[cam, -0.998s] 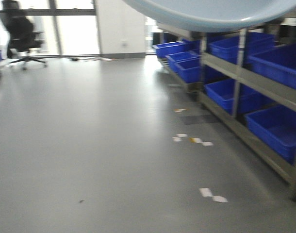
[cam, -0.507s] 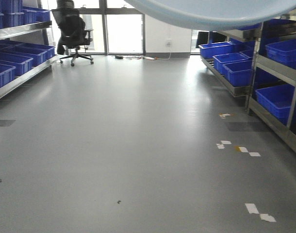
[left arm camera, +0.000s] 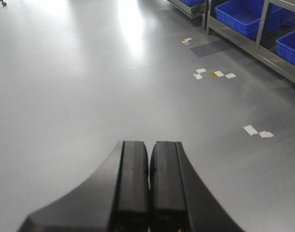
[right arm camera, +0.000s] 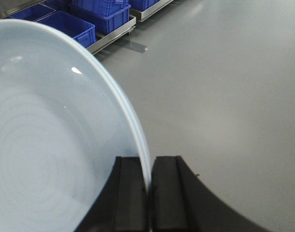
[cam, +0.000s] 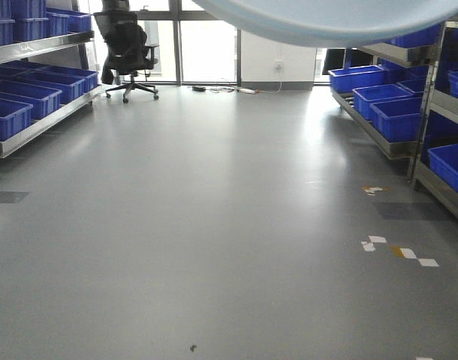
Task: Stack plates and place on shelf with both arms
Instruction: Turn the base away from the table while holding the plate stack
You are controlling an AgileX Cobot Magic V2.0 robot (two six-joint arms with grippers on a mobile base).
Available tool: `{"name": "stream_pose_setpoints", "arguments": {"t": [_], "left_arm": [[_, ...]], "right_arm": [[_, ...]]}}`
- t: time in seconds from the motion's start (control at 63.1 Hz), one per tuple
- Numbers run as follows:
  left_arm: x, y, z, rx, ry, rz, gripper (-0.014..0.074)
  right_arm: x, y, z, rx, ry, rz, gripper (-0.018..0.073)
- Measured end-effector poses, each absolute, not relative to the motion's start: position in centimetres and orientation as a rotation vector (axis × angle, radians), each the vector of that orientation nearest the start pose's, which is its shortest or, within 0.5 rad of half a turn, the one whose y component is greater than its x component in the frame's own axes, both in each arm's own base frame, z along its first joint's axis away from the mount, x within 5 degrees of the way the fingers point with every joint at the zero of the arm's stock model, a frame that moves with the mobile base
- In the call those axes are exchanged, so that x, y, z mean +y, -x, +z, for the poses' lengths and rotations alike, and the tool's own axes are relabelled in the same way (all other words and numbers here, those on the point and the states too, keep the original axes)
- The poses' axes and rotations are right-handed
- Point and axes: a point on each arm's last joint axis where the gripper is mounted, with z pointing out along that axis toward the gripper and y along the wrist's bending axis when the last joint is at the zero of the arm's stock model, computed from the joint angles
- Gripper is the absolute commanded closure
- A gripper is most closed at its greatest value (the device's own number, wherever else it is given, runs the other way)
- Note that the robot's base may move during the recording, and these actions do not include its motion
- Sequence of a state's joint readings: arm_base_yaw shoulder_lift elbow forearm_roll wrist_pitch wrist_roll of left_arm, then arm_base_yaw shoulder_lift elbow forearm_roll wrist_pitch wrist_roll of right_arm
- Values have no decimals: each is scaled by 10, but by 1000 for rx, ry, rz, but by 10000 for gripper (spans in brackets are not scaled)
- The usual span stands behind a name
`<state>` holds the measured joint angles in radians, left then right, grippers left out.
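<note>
Pinching the rim of a pale plate (right arm camera: 51, 145) in the right gripper (right arm camera: 148, 166), held well above the floor (left arm camera: 89, 87), with the left gripper (left arm camera: 149, 150) pressed together over that same floor (blue crates (right arm camera: 72, 24) along its edges).

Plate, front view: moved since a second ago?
Yes. The plate holds its spot in frame while the chair has shifted right toward it, so it has swung left across the room.
</note>
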<state>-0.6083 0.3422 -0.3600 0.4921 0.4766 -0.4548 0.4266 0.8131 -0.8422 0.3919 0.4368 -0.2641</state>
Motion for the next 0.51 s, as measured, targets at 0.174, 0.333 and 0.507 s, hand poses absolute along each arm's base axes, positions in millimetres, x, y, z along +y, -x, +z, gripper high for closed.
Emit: {"name": "stream_pose_setpoints", "arguments": {"t": [0.174, 0.333, 0.507], "left_arm": [[-28, -75, 274, 1845, -413, -217, 513], [-28, -75, 274, 1845, -413, -217, 513], [-28, -75, 274, 1845, -413, -217, 513]], "right_arm": [[82, -145, 380, 1841, 425, 510, 510], [82, -145, 380, 1841, 425, 510, 510], [82, -145, 380, 1841, 425, 510, 510]]}}
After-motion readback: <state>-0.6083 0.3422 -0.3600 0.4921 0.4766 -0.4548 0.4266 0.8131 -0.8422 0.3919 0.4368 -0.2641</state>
